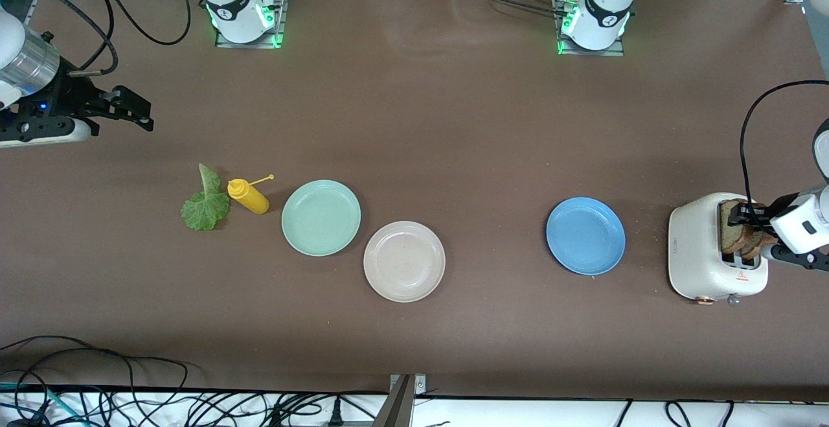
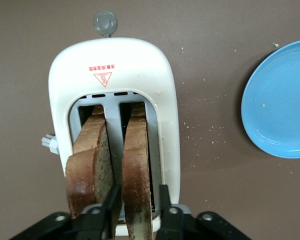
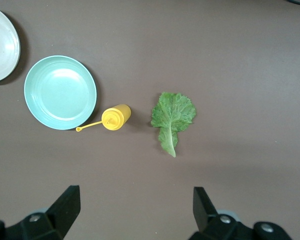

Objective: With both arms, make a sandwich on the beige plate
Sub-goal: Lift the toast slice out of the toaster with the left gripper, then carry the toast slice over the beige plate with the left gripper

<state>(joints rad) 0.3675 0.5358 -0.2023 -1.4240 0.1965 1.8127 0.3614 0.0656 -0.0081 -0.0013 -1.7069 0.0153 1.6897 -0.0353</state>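
Note:
Two brown-crusted bread slices stand in the slots of a white toaster [image 1: 696, 252] at the left arm's end of the table. My left gripper [image 2: 138, 189] is down over the toaster, its jaws straddling one bread slice [image 2: 136, 155]. One finger touches that slice and a gap shows at the other finger. The second slice [image 2: 90, 160] stands beside it. The beige plate [image 1: 404, 261] lies bare mid-table. A green lettuce leaf [image 1: 206, 207] lies flat toward the right arm's end. My right gripper [image 1: 139, 111] hangs open over bare table near the leaf, holding nothing.
A yellow squeeze bottle [image 1: 248, 196] lies between the lettuce and a mint-green plate [image 1: 321, 217], which sits near the beige plate. A blue plate [image 1: 585, 236] sits beside the toaster. Cables run along the table edge nearest the front camera.

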